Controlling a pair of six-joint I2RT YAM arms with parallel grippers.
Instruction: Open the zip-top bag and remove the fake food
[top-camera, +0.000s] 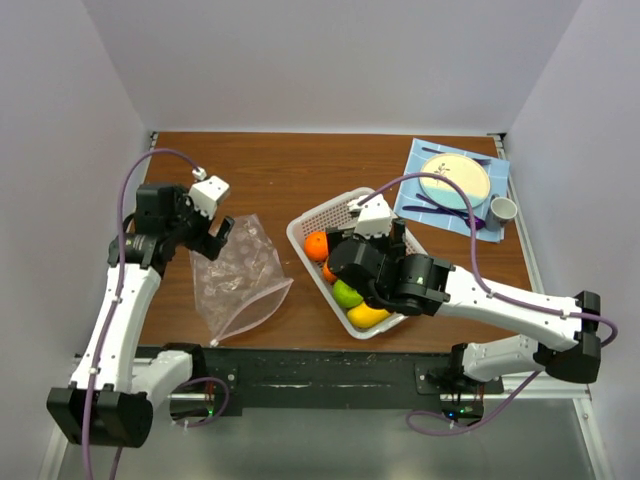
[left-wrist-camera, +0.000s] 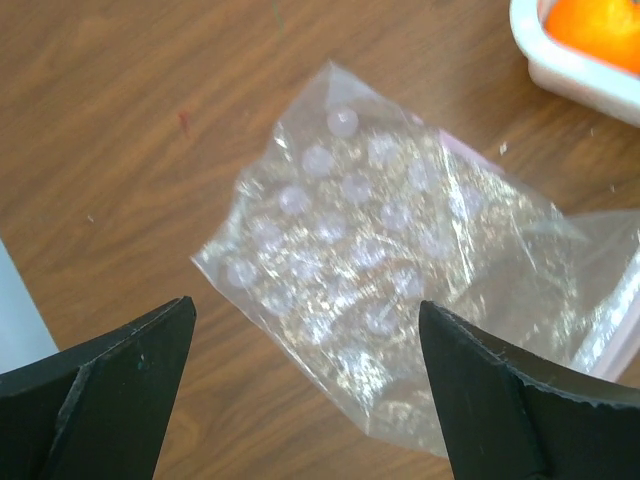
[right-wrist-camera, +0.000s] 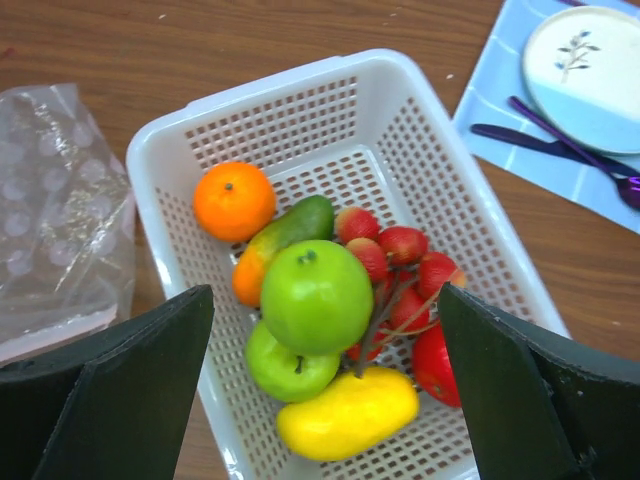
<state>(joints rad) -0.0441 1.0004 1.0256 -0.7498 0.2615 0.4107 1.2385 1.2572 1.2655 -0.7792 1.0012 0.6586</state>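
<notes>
zip-top bag (left-wrist-camera: 390, 270) beneath left fingers (left-wrist-camera: 110, 400), spread wide, empty; right fingers (right-wrist-camera: 110, 390) likewise above fake food (right-wrist-camera: 315, 295).

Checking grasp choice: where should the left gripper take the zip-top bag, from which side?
Probably from above, pinching a raised crinkle near the middle of the zip-top bag. It lies flat on the table, so its edges offer the open left gripper little.

Left gripper (left-wrist-camera: 305, 305), jaws spread: zip-top bag (left-wrist-camera: 370, 250) lies flat below, bare table (left-wrist-camera: 120, 150) beyond its left finger, basket (left-wrist-camera: 575, 65) corner ahead-right. Right gripper (right-wrist-camera: 325, 290), jaws spread: fake food (right-wrist-camera: 316, 296) heaped directly beneath, basket walls flanking both fingers, bare basket floor ahead.
</notes>
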